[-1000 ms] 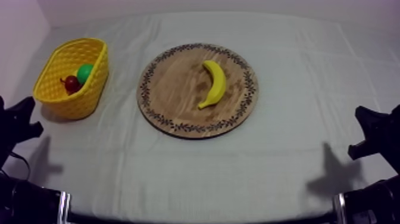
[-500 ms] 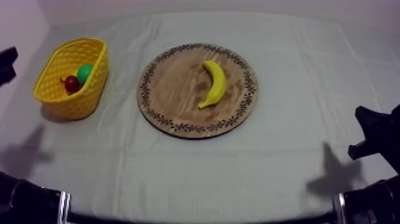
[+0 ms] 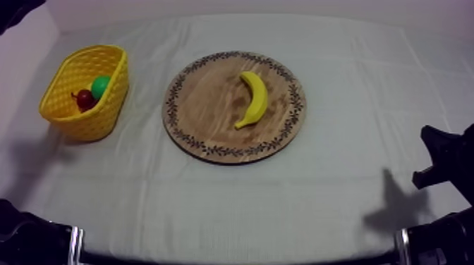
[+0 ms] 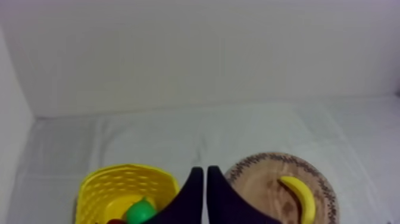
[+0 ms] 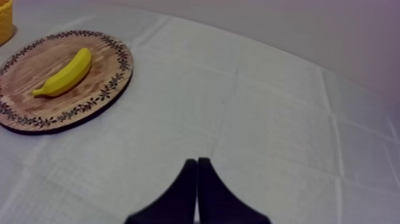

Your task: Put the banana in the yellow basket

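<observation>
Top view: a curved, smooth yellow toy banana (image 3: 254, 99) lies on the round wooden board (image 3: 201, 106), which has visible grain and a leaf-patterned rim, at mid-table. A yellow lattice-walled basket (image 3: 81, 120) stands well apart at the left, holding 1 small red fruit (image 3: 86, 99) and 1 rounded green fruit (image 3: 101, 85). Left gripper (image 4: 206, 168): 2 black fingers pressed into a narrow wedge, nothing held, seen between basket and board. Right gripper (image 5: 197, 159): fingers closed together, empty, over creased grey-white cloth (image 3: 282, 204), board well apart.

L gripper (image 3: 15, 8) | lower-left edge -> upper-left corner | prob. lifted, mostly cut off
</observation>
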You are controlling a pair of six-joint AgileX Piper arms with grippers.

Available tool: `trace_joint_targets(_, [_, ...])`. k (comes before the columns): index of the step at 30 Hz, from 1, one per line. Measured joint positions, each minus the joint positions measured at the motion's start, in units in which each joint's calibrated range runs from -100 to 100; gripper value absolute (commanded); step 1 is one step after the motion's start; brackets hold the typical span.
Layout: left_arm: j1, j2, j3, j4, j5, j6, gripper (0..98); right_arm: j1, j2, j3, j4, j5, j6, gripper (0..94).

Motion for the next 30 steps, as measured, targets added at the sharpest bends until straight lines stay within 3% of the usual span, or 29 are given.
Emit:
trace_joint_targets(5, [3.8,6.8,-9.7,-0.16,6.1,1.0,0.0,0.0,0.0,0.0,0.0,0.0,0.0,0.3])
trace_joint_targets(12, [9.2,16.8,-24.9,-2.2,12.9,3.8,0.0,0.0,0.0,0.0,0.0,0.0,0.0,0.3])
trace_joint_targets(18, [13.3,25.7,-36.0,-2.86,17.7,6.6,0.0,0.0,0.0,0.0,0.0,0.0,0.0,0.3])
trace_joint_targets(30, [18.2,42.8,-49.1,-5.27,21.2,13.2,0.0,0.0,0.0,0.0,0.0,0.0,0.0,0.3])
